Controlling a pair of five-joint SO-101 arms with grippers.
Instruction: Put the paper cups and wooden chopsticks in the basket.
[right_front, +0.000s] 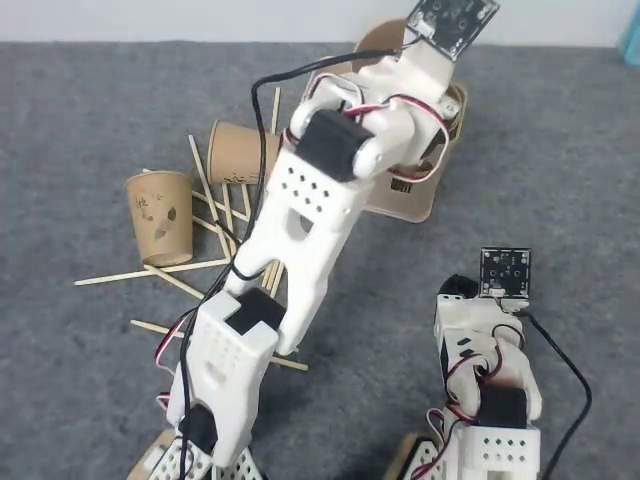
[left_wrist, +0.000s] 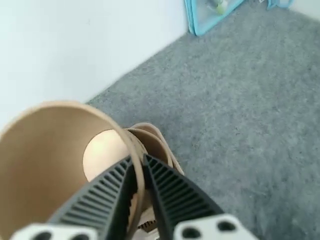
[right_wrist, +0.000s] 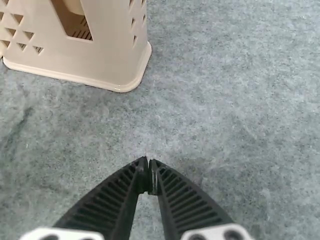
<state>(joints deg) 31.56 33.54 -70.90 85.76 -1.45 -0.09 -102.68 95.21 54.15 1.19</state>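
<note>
The left hand (left_wrist: 137, 167) pinches a cup (left_wrist: 45, 145) by its rim, apparently above the basket (right_front: 418, 203). This looks like the drop step: next the hand should spread so the cup falls in. A second cup (right_front: 160, 215), a third cup (right_front: 235, 152) and scattered chopsticks (right_front: 150, 271) wait on the desk (right_front: 80, 120). The right hand (right_wrist: 148, 172) is pressed together, holding nothing.

Left tool (left_wrist: 137, 162) gripping cup (left_wrist: 42, 150), right tool (right_wrist: 148, 164) closed
</note>
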